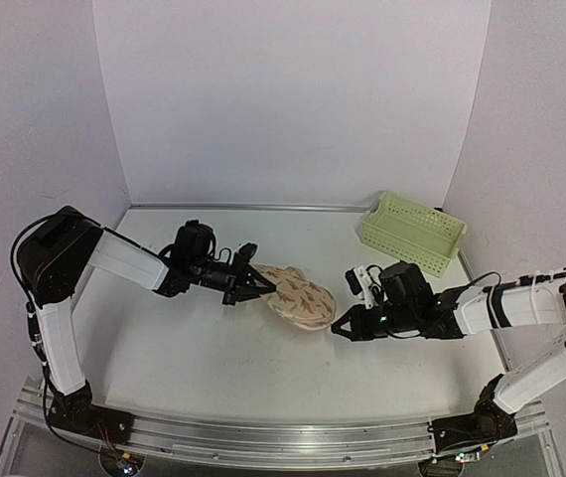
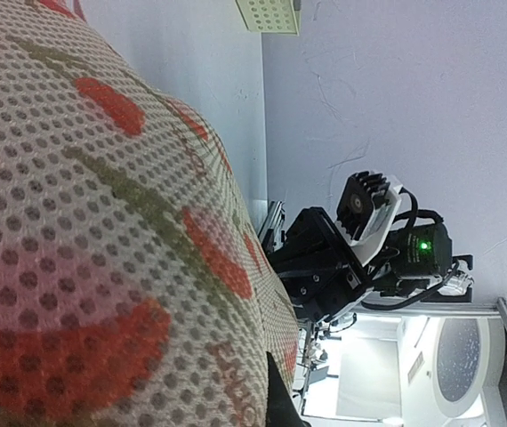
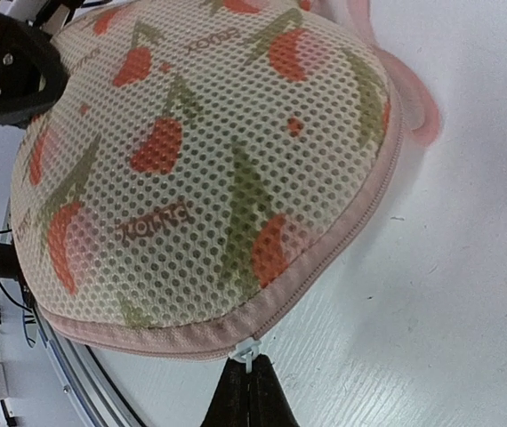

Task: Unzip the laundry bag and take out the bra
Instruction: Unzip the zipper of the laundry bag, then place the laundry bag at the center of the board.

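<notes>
The laundry bag [image 1: 299,296] is a beige mesh pouch with orange-red prints and a pink zip rim, held up above mid-table. My left gripper [image 1: 252,281] is shut on its left end; in the left wrist view the mesh [image 2: 102,222] fills the left half of the frame and one dark fingertip [image 2: 282,406] shows at the bottom. My right gripper [image 3: 250,381] is shut on the small white zip pull [image 3: 246,349] at the near rim of the bag [image 3: 200,160]; it also shows in the top view [image 1: 342,327]. The zip looks closed. The bra is hidden.
A pale-green plastic basket [image 1: 413,232] stands at the back right of the white table [image 1: 213,358]. White walls close in the back and both sides. The right arm [image 2: 360,249] shows past the bag in the left wrist view.
</notes>
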